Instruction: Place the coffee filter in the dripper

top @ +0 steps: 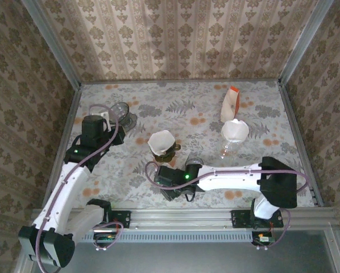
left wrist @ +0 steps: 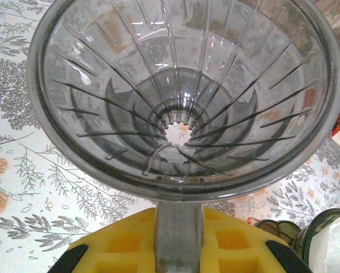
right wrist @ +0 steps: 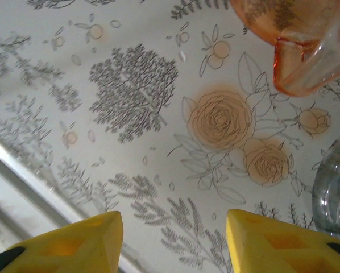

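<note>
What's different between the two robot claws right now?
The left gripper is clamped on the handle of the clear dripper; the right gripper holds nothing. The left jaws are shut, while the right jaws stand apart. Both are yellow-tipped.

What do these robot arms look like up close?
The left arm and right arm have white shells with black joints, a green light and a mauve cable looping alongside. The left gripper and right gripper end in yellow fingers.
</note>
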Controlling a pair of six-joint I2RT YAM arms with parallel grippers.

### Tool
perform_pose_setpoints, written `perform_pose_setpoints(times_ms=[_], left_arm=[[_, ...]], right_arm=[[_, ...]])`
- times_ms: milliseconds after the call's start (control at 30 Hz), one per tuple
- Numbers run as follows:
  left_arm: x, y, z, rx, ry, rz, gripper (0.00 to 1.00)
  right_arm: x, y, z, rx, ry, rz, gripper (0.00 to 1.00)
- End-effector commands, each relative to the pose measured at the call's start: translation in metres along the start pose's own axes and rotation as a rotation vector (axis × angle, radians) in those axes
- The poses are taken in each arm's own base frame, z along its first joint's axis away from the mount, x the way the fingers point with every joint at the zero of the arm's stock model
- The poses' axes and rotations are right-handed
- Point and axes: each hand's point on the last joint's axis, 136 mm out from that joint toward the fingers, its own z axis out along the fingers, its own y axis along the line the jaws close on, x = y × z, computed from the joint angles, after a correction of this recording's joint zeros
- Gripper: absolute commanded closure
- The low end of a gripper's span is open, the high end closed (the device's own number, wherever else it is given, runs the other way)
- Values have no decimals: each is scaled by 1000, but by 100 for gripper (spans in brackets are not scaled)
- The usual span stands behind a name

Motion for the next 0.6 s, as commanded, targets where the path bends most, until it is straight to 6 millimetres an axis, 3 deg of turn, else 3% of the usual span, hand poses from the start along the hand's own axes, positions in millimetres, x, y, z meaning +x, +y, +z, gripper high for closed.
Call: perform_pose_setpoints(times_ms=[0, 567], left_arm=[[-9, -7, -11, 29, -28, 0, 100], [-8, -2, -8, 16, -25, -10, 100]], right_arm=[[-11, -11, 9, 78, -31, 27, 49], [-32, -34, 50, 218, -113, 38, 57]])
